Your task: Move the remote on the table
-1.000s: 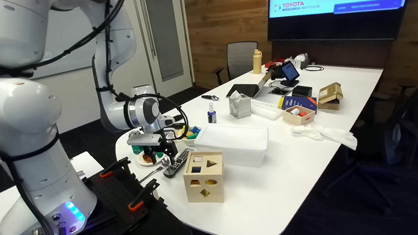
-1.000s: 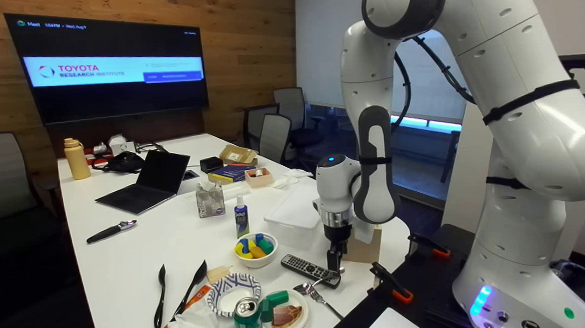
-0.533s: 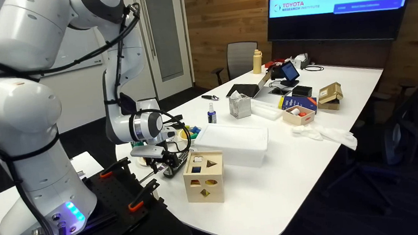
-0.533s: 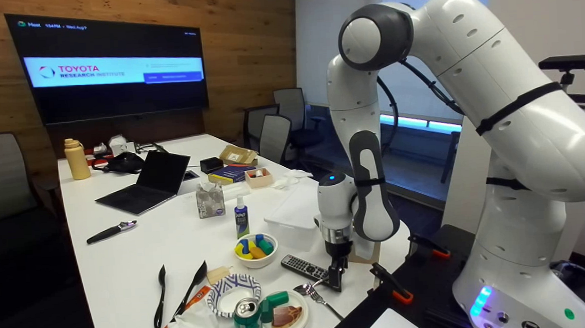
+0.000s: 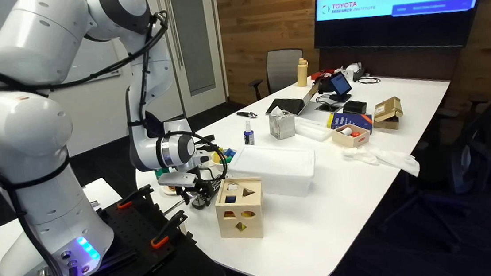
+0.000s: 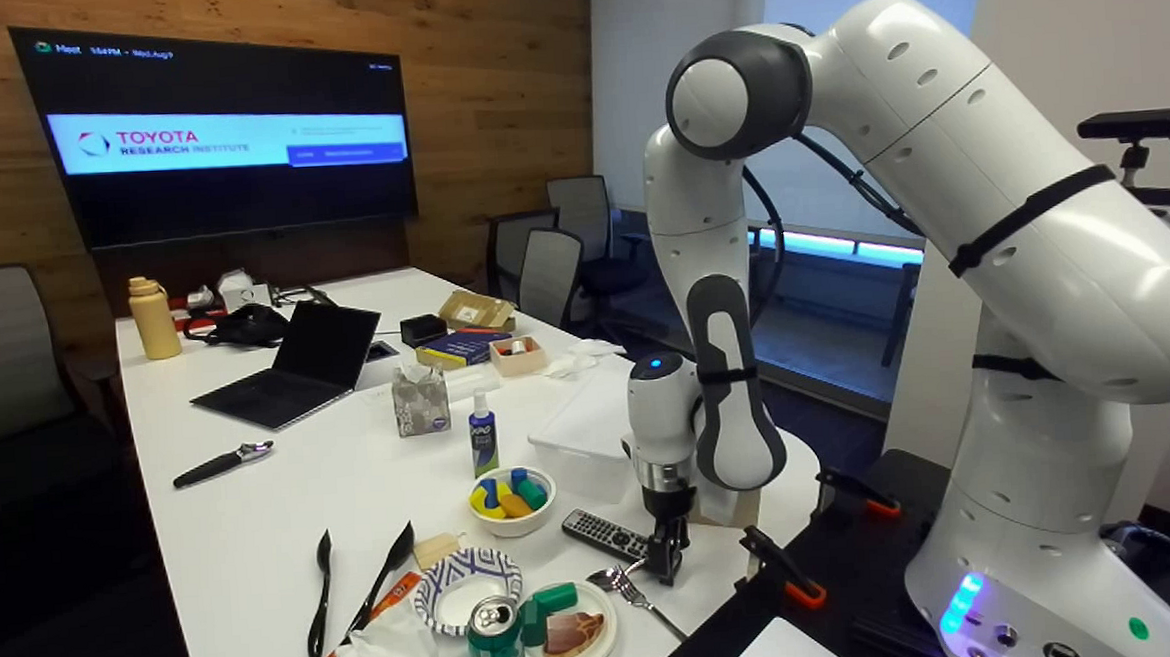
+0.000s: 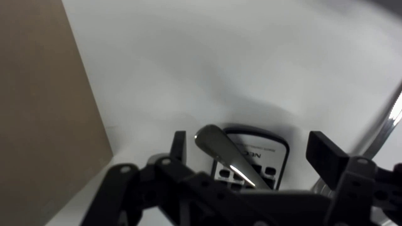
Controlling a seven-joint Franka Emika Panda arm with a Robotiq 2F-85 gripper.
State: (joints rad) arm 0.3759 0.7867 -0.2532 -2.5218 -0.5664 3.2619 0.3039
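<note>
The remote (image 7: 267, 153), grey with dark buttons and a black edge, lies flat on the white table (image 6: 303, 493). In an exterior view the remote (image 6: 604, 534) shows except its near end, which is behind my gripper (image 6: 666, 567). In the wrist view my gripper (image 7: 248, 147) is open, with one finger on each side of the remote's end and a gap at both sides. A metal spoon or fork handle (image 7: 220, 147) lies across the remote between the fingers. In an exterior view the gripper (image 5: 195, 199) hides most of the remote.
The wooden cube with holes (image 5: 229, 229) stands close beside the gripper. A white lidded box (image 5: 272, 164) stands behind it. A fork (image 6: 650, 613) and spoon (image 6: 603, 578) lie by the remote. A bowl of blocks (image 6: 485, 522), a plate (image 6: 611, 640) and a can (image 6: 497, 649) are nearby.
The arm has come down, bringing the gripper from above the remote to around its near end. The remote and the other things have not visibly moved.
</note>
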